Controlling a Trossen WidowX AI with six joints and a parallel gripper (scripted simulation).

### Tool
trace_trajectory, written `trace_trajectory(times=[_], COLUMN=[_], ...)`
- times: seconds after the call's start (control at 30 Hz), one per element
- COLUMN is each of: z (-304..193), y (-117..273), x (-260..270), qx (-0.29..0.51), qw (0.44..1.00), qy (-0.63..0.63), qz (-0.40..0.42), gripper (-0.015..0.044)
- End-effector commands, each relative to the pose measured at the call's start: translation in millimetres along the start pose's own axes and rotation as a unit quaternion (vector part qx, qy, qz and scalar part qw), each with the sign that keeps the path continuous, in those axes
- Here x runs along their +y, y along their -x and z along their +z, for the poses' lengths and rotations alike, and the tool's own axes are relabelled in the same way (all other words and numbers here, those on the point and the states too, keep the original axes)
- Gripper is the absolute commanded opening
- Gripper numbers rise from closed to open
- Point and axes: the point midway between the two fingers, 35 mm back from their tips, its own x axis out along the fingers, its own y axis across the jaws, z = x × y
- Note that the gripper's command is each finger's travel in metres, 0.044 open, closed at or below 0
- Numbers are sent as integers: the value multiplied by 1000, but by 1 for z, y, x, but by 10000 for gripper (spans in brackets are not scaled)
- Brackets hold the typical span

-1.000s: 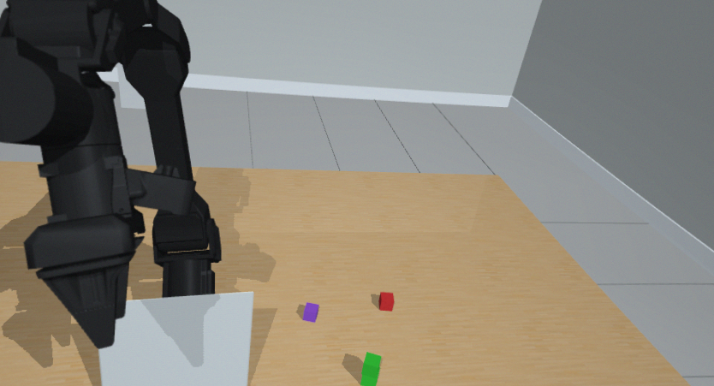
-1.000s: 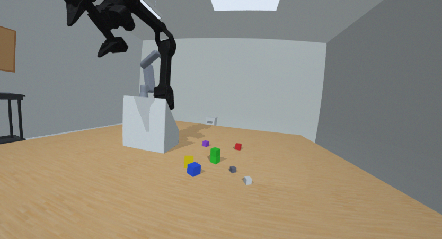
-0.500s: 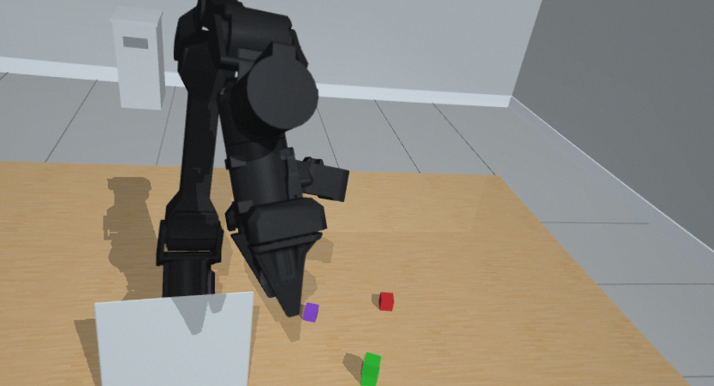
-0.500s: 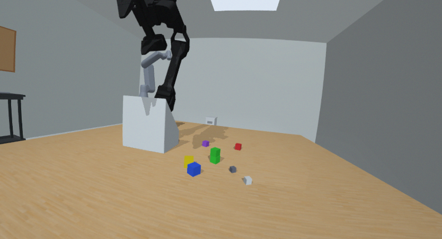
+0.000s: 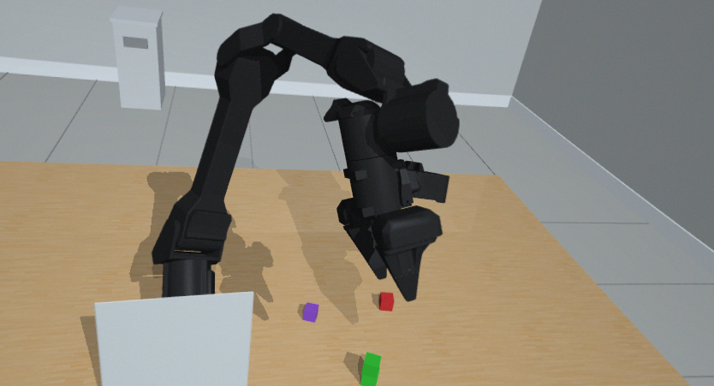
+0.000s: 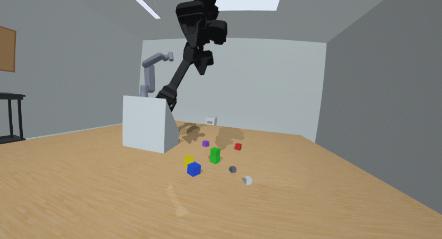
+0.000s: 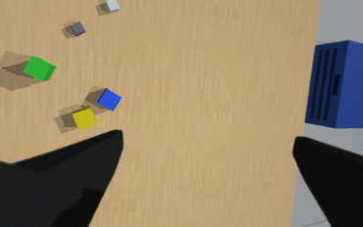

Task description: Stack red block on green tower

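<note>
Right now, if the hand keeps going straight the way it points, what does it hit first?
Probably bare table. The open, empty hand points down at wood, with no block between its fingers; the red block is outside the wrist view. Depth is uncertain.

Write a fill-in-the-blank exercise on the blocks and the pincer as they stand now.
1. The pincer is ____ and holds nothing.
2. The green tower is made of ____ blocks.
3. The red block rests on the ____, not on the tower.
4. In the exterior view, the block touching the yellow block is ____.

Missing words: open; two; table; blue
</note>
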Motion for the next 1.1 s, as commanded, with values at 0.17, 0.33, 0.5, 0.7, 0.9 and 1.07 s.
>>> trace_trajectory(times=[0.17, 0.33, 0.5, 0.7, 0.9, 1.07], z=[54, 78, 99, 117, 125, 124], y=[-27, -44, -58, -74, -88, -97], x=[59, 100, 144, 200, 259, 310], qx=[-1, 9, 19, 40, 71, 105], qw=[999, 996, 993, 986, 976, 966], qy=[-29, -48, -63, -83, -103, -120], qz=[44, 71, 101, 139, 176, 204], gripper=[440, 440, 440, 440, 440, 440])
